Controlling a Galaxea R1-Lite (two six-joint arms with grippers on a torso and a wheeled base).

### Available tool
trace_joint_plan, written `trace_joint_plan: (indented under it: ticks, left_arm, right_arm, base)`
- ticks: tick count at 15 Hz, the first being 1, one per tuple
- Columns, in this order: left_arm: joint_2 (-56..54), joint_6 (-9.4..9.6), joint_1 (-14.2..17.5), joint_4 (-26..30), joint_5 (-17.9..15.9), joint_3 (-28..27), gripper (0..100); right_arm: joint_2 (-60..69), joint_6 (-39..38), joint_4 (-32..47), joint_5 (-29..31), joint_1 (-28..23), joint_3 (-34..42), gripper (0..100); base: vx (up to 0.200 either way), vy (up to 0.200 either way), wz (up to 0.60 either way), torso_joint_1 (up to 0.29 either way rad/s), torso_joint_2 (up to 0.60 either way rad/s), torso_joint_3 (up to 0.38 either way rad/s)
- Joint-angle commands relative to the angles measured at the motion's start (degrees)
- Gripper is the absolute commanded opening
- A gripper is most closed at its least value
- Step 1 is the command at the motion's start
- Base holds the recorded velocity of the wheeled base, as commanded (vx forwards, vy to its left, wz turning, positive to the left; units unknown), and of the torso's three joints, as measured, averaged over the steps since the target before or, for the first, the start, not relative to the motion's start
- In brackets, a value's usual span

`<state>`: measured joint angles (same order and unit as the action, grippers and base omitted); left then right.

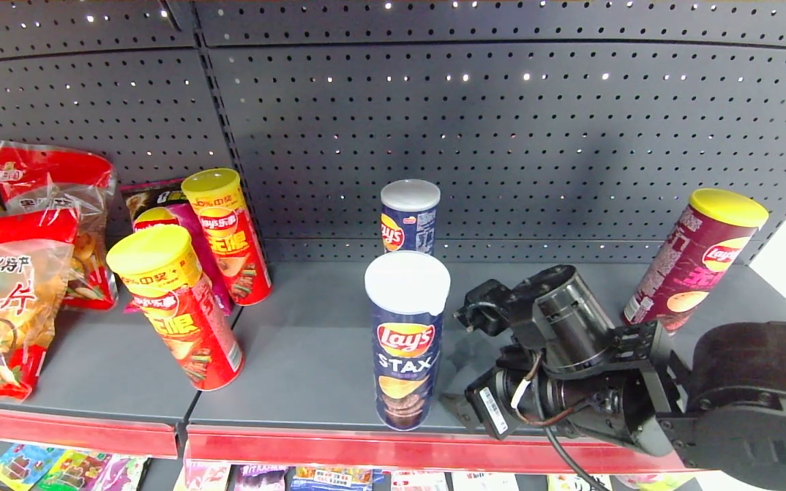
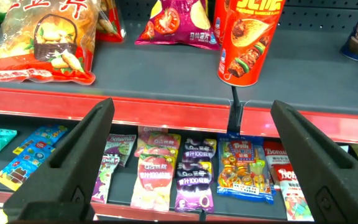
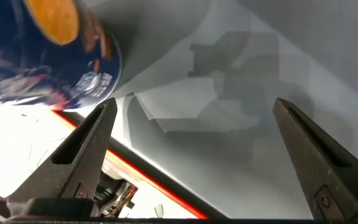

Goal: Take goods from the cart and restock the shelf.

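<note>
Blue chip can [image 1: 406, 341]: we logged it upright, long axis vertical, at the head view's lower centre, on the shelf [image 1: 311, 354] by its front edge. The right gripper [image 3: 194, 106], lower right, was spread and empty, with the can just to its left. We judged this arm the nearer. The left gripper [image 2: 192, 106] was likewise spread.

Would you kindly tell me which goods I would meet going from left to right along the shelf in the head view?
front red snack bag → nearer red chip can → farther red chip can → nearer blue chip can → maroon chip can
</note>
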<state>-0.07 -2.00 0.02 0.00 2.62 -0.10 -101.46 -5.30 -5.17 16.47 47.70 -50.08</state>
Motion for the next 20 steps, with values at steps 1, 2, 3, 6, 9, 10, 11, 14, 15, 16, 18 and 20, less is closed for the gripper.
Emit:
trace_joint_plan:
  ticks: [1,2,3,6,9,10,11,14,15,16,18,20]
  left_arm:
    - [0.1,-0.02,0.0,0.0,0.0,0.0,100]
    - [0.1,-0.02,0.0,0.0,0.0,0.0,100]
    - [0.1,-0.02,0.0,0.0,0.0,0.0,100]
    - [0.1,-0.02,0.0,0.0,0.0,0.0,100]
    - [0.1,-0.02,0.0,0.0,0.0,0.0,100]
    - [0.1,-0.02,0.0,0.0,0.0,0.0,100]
    - [0.1,-0.02,0.0,0.0,0.0,0.0,100]
    - [0.1,-0.02,0.1,0.0,0.0,0.0,100]
    - [0.1,-0.02,0.0,0.0,0.0,0.0,100]
    - [0.1,-0.02,0.1,0.0,0.0,0.0,100]
    - [0.1,-0.02,0.1,0.0,0.0,0.0,100]
    - [0.1,-0.02,0.0,0.0,0.0,0.0,100]
  right_arm:
    - [-0.7,0.0,0.0,0.4,0.3,-0.1,100]
    - [-0.8,0.1,0.0,0.4,0.4,-0.2,100]
    - [-0.8,0.1,0.0,0.4,0.4,-0.2,100]
    - [-1.8,0.1,-0.1,0.4,0.8,-1.2,100]
    - [-2.0,0.1,-0.1,0.4,1.3,-1.5,100]
    - [-2.0,0.1,-0.1,0.4,1.3,-1.5,100]
    - [-2.2,0.1,-0.1,0.4,1.3,-1.9,100]
    - [-2.2,0.0,-0.1,0.4,2.0,-2.6,100]
    - [-2.3,0.0,-0.1,0.4,2.1,-2.7,100]
    - [-2.5,0.0,-0.1,0.4,2.1,-2.7,100]
    - [-2.6,0.0,-0.1,0.4,2.2,-2.7,100]
    - [-2.6,0.0,-0.1,0.4,2.5,-2.7,100]
  base:
    - [0.0,0.0,0.0,0.0,0.0,0.0]
    - [0.0,0.0,0.0,0.0,0.0,0.0]
    - [0.0,0.0,0.0,0.0,0.0,0.0]
    - [0.0,0.0,0.0,0.0,0.0,0.0]
    - [0.0,0.0,0.0,0.0,0.0,0.0]
    - [0.0,0.0,0.0,0.0,0.0,0.0]
    - [0.0,0.0,0.0,0.0,0.0,0.0]
    - [0.0,0.0,0.0,0.0,0.0,0.0]
    - [0.0,0.0,0.0,0.0,0.0,0.0]
    - [0.0,0.0,0.0,0.0,0.0,0.0]
    - [0.0,0.0,0.0,0.0,0.0,0.0]
    - [0.0,0.0,0.0,0.0,0.0,0.0]
